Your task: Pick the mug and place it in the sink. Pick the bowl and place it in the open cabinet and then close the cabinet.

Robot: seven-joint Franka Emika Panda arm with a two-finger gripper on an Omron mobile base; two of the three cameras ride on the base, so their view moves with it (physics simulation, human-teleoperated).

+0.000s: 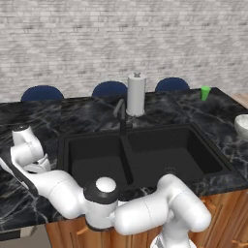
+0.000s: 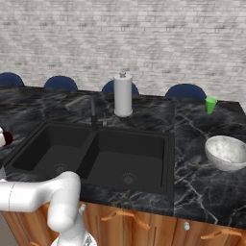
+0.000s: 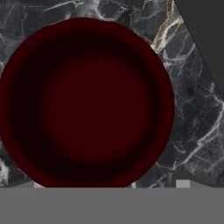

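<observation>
Nearest the hand camera is the mug, seen straight down its dark red mouth, standing on the black marbled counter. Its lower rim is cut off at the bottom of the hand view, and its handle cannot be made out. The gripper's fingertips are hidden there too; the jaws appear to stand wide open, probably to either side of the mug, though contact cannot be judged.

In the right base view a sliver of the mug shows at the left edge, left of the sink, with the rest cut off. In the left base view the white arm reaches low to the left, over the counter left of the sink, and the hand itself is hard to pick out.

Further right, the bowl sits on the counter, well apart from the sink; in the left base view the bowl is clipped by the right edge. Behind the sink stand the faucet and a paper towel roll. At the far right corner is a small green cup. Blue chair backs peek above the counter's far edge, before a brick wall.
</observation>
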